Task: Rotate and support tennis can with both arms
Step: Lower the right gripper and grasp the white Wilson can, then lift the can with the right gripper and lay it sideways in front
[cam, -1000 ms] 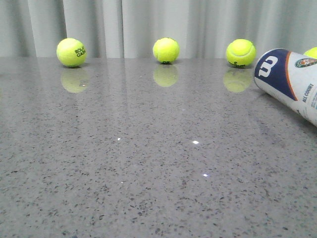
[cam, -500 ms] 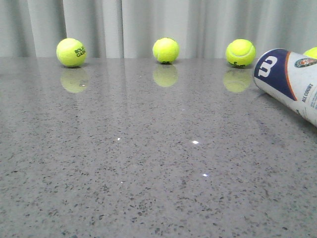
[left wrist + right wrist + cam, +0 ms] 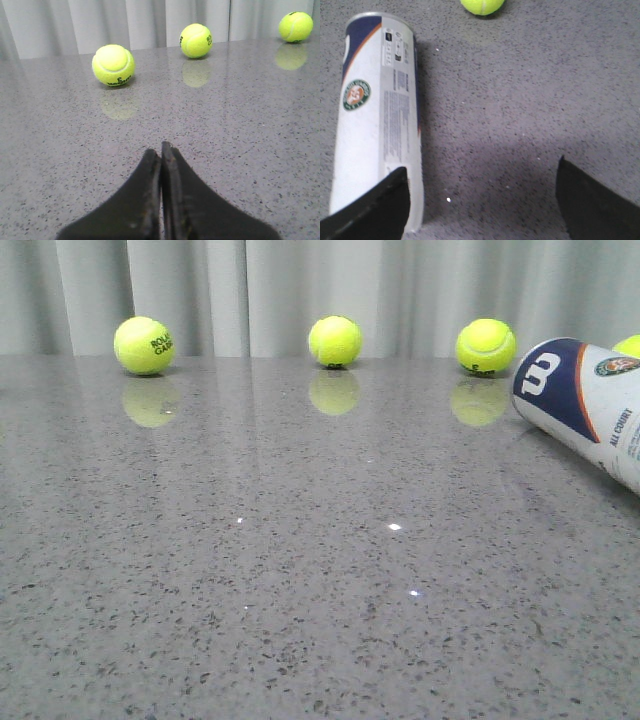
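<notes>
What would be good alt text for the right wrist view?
The tennis can lies on its side on the speckled grey table, beside the open right gripper, one finger overlapping its end. A yellow tennis ball sits beyond.

The front camera sits low, looking across the table toward the curtain at 12 o'clock. The left wrist camera looks low; the right one looks down close. All share the table.

A grey speckled table is being seen carrying three yellow tennis balls spaced in a row along its far edge. The tennis can is lying on its side at the right, with a fourth ball partly hidden behind it.
</notes>
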Controlling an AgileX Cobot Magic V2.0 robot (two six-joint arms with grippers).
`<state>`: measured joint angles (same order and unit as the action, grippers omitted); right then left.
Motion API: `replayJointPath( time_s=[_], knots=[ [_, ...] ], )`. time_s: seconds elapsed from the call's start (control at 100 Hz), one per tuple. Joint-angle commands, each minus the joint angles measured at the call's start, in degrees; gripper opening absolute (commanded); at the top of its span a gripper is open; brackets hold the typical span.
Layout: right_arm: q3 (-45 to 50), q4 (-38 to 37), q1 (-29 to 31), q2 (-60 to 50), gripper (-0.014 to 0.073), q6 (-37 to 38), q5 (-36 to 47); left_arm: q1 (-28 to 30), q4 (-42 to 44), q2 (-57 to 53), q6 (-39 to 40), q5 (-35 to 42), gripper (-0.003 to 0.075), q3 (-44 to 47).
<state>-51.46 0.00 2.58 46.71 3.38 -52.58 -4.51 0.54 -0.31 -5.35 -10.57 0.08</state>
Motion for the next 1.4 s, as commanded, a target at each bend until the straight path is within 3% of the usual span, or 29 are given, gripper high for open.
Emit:
replayJointPath(
  time_s=[0.0, 0.15, 0.37, 0.85, 0.91, 1.08, 1.23, 1.39],
  knots=[
    [-5.31, 3.48, -0.01, 3.56, 0.0612, -0.76, 1.80, 0.12, -0.54, -1.99, 0.04, 4.88, -0.0018, 2.51],
    [-12.45, 12.28, -2.03, 12.23, 0.0610, -4.44, -3.74, 0.12, -0.54, -1.99, 0.04, 4.88, -0.0018, 2.51],
    [-18.56, 19.34, -3.93, 24.53, 0.0610, -4.45, -9.85, 0.12, -0.54, -1.99, 0.04, 4.88, -0.0018, 2.51],
    [-19.52, 20.06, -3.93, 42.25, 0.0607, -4.45, -8.60, 0.12, -0.54, -1.99, 0.04, 4.88, -0.0018, 2.51],
    [-19.52, 20.06, -3.93, 42.46, 0.0558, -4.45, -8.60, 0.12, -0.54, -1.99, 0.04, 4.88, -0.0018, 2.51],
    [-21.76, 20.06, -3.93, 42.35, 0.0252, -6.12, -10.46, 0.12, -0.54, -1.99, 0.04, 4.88, -0.0018, 2.51],
    [-28.99, 19.73, -6.61, 42.35, 0.0234, -14.06, -14.25, 0.12, -0.54, -1.99, 0.04, 4.88, -0.0018, 2.51],
    [-35.35, 16.35, -13.22, 42.35, 0.0234, -30.61, -12.27, 0.12, -0.54, -1.99, 0.04, 4.88, -0.0018, 2.51]
  ],
)
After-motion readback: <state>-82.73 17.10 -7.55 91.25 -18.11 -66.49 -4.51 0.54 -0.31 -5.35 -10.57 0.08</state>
